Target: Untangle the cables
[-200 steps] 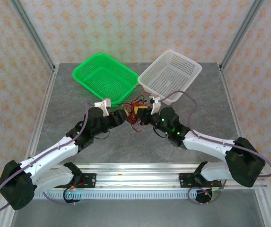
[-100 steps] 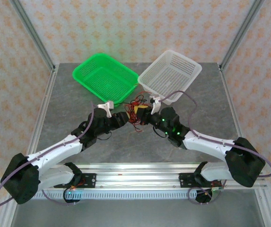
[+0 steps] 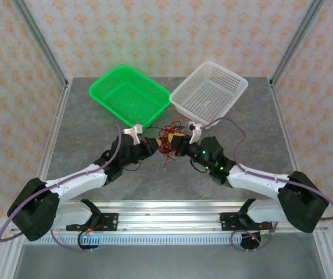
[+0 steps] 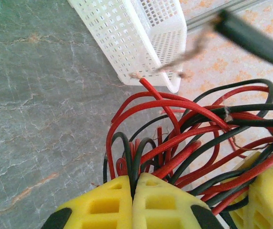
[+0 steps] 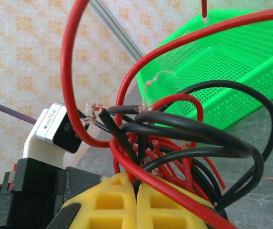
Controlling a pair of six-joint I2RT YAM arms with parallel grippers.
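Mid-table, near the white basket [image 3: 210, 93], the cables [image 3: 167, 141] bunch between left gripper [image 4: 132, 185] and right gripper [image 5: 136, 185], each clamped on strands. Suggest separating slowly and level, watching loops for snags.

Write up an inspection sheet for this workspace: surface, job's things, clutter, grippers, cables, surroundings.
Surface: grey marbled table, with an aluminium rail along the near edge.
Job's things: red and black cables, one tangled bunch between the two grippers.
Clutter: green basket and white basket, side by side at the far side.
Grippers: left gripper shut on the bunch; right gripper shut on it too.
Cables: purple arm cables run along both arms.
Surroundings: patterned wall panels and metal frame posts.
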